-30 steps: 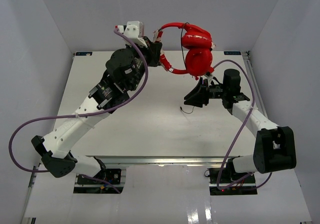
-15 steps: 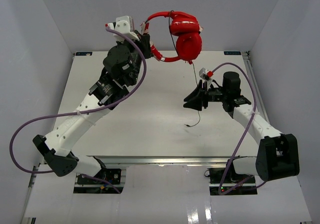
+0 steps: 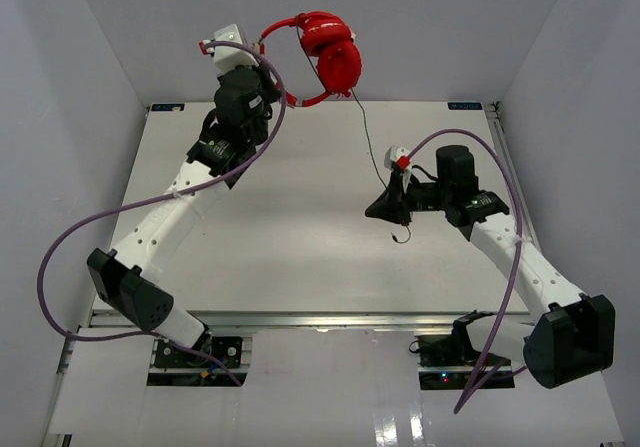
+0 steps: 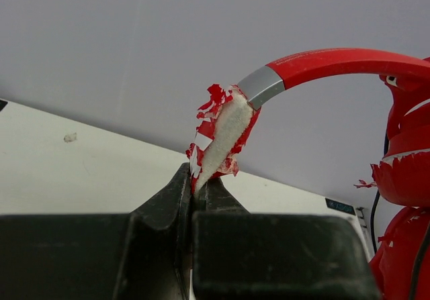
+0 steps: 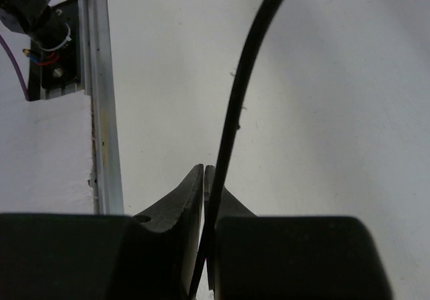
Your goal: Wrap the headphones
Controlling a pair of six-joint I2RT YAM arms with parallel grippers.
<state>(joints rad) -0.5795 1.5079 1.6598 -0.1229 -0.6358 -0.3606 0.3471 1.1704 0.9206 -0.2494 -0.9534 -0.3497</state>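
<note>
The headphones [image 3: 330, 52] hang in the air at the upper centre of the top view, above the far edge of the table [image 3: 300, 257]. The left gripper [image 3: 278, 89] is clamped on the headband. In the left wrist view its tips [image 4: 195, 189] pinch the frayed red-and-white padding [image 4: 225, 135] at the band's middle, the red band [image 4: 322, 62] arches to the right, and the cups [image 4: 403, 179] sit at the right edge.

The thin black cable [image 3: 368, 142] drops from the cups down and right to the right gripper [image 3: 392, 207], which sits right of centre over the table. In the right wrist view its tips [image 5: 207, 179] are closed to a narrow slit with the cable [image 5: 235, 112] running through it. A short curl of cable [image 3: 403, 235] lies just below that gripper.

Against half a second ago, the left arm has reached further up and left in the frame, carrying the headphones with it. The right gripper has shifted a little down, and the cable's free end now lies closer under it.
</note>
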